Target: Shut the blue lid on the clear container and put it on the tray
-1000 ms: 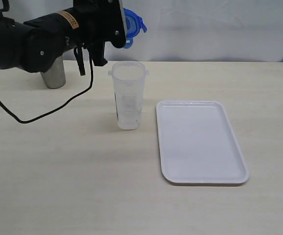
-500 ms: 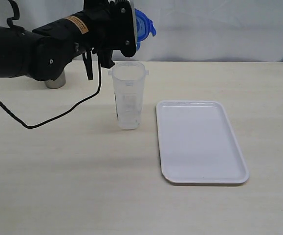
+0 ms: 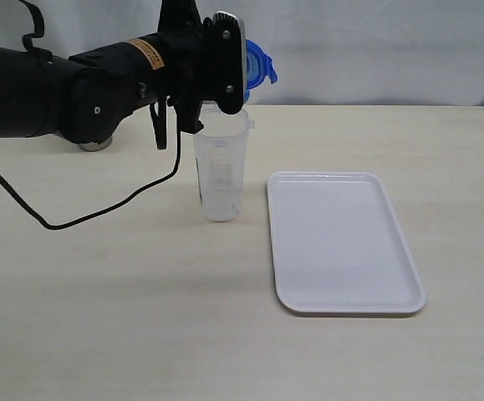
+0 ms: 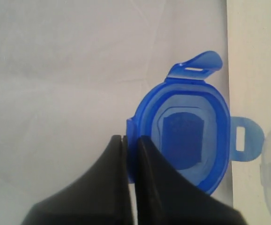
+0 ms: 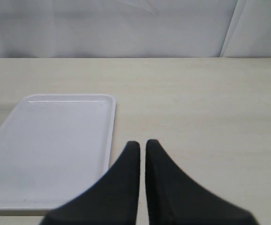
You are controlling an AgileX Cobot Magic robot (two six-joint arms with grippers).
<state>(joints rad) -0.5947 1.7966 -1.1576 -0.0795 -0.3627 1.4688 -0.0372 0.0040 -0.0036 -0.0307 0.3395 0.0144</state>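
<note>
My left gripper (image 4: 129,138), jaws pinched shut on the edge of the small roundish blue plastic lid (image 3: 259,67), has moved toward 3 o'clock and slightly down over the last second. This brings the lid, held on edge, to about 1 o'clock of the rim of the tall clear plastic container (image 3: 221,171). That container stands uncapped on the table just at 9 o'clock of the flat white rectangular tray (image 3: 342,251), so I judge that turning the lid flat and lowering it remain to be done. My right gripper (image 5: 142,143) is closed and empty.

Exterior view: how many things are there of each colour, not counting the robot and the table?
Blue: 1, the blue lid
Transparent: 1, the clear container
White: 1, the tray
Grey metal: 1, the steel cup, mostly hidden
Total: 4
</note>
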